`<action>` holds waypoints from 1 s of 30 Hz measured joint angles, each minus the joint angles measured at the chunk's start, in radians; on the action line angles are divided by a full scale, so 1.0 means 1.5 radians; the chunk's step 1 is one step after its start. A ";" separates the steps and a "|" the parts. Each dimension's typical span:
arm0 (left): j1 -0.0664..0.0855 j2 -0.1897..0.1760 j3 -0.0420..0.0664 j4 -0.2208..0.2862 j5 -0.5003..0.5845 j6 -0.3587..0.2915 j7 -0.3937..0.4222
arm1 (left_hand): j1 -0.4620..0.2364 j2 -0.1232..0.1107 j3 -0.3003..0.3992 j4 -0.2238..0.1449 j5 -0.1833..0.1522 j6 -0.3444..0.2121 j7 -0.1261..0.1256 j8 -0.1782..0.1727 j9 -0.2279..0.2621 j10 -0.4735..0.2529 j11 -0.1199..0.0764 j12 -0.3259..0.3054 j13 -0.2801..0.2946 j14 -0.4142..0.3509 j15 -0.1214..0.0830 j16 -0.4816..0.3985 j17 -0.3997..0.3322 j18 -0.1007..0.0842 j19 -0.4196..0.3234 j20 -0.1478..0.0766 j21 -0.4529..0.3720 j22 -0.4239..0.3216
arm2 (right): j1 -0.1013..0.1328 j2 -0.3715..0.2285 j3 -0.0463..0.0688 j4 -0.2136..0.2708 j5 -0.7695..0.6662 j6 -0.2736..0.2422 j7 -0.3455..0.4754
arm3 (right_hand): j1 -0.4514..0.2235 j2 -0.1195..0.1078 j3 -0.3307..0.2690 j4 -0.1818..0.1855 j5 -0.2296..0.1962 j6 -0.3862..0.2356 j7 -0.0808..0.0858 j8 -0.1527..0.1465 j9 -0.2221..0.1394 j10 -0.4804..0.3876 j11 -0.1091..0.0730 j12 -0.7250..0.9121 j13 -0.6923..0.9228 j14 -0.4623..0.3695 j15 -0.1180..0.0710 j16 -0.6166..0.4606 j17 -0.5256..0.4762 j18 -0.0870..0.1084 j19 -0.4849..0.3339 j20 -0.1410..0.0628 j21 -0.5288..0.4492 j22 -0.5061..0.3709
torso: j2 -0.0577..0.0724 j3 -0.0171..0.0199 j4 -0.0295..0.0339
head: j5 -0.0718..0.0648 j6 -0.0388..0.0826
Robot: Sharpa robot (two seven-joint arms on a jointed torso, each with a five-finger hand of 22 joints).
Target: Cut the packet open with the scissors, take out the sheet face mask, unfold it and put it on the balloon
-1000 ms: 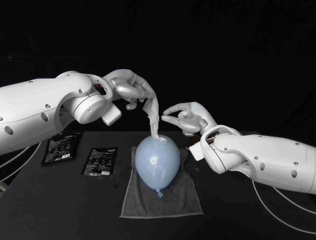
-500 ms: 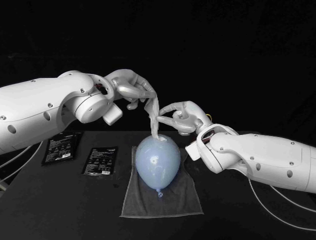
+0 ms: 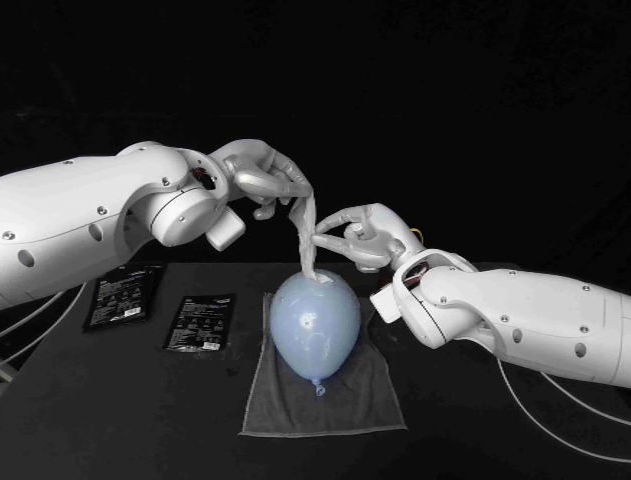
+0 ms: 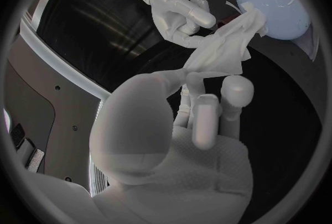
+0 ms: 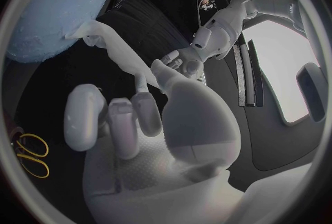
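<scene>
Packets [image 3: 200,322], print unreadable; mask [image 3: 304,255] pinched, touching balloon [image 3: 315,320]

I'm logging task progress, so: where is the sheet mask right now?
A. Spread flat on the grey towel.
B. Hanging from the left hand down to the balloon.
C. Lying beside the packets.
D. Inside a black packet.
B: the sheet mask hangs from the left hand as a crumpled strip, its lower end reaching the far end of the balloon.
</scene>
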 measured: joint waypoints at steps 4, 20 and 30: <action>0.000 0.000 0.000 0.000 0.000 0.000 0.000 | 0.000 0.000 0.002 -0.002 0.000 0.000 0.000 0.000 0.000 0.000 0.000 0.000 0.000 0.000 0.000 0.000 0.000 0.000 0.000 0.000 0.000 0.000 | 0.000 0.002 0.000 -0.005 -0.001 0.000 -0.002 | 0.004 0.004 0.000 0.000 0.000 0.008 -0.004 0.006 0.000 0.003 -0.003 0.005 0.000 0.002 -0.005 0.002 0.000 0.000 0.002 -0.002 0.002 0.000 | 0.001 -0.0002 0.0003 | 0.000 0.000; 0.000 0.000 0.000 -0.001 0.000 0.002 -0.002 | -0.005 0.001 0.002 -0.002 0.000 0.000 0.000 -0.002 0.000 0.000 0.000 0.000 0.002 0.000 0.000 0.000 0.000 0.000 0.000 0.000 0.000 0.000 | -0.005 0.006 0.000 0.004 -0.017 0.008 -0.018 | -0.007 0.000 -0.026 0.015 0.000 0.019 -0.009 0.009 0.000 0.002 -0.005 0.005 0.000 0.000 -0.007 0.003 0.000 -0.001 0.000 -0.005 0.001 0.000 | 0.001 -0.0004 0.0004 | 0.002 0.000; 0.000 0.000 0.000 -0.003 0.000 0.003 -0.004 | -0.006 0.000 0.000 -0.004 0.000 0.002 0.002 0.000 0.000 0.004 0.000 0.000 0.005 0.000 0.000 0.000 0.000 0.000 0.000 0.000 0.000 0.000 | -0.006 0.005 0.000 0.008 -0.023 0.008 -0.019 | -0.009 -0.002 -0.032 0.017 0.000 0.019 -0.009 0.009 0.000 0.001 -0.005 0.005 0.000 0.000 -0.007 0.001 0.000 -0.001 0.000 -0.005 0.001 0.000 | 0.001 0.0001 -0.0003 | 0.002 -0.002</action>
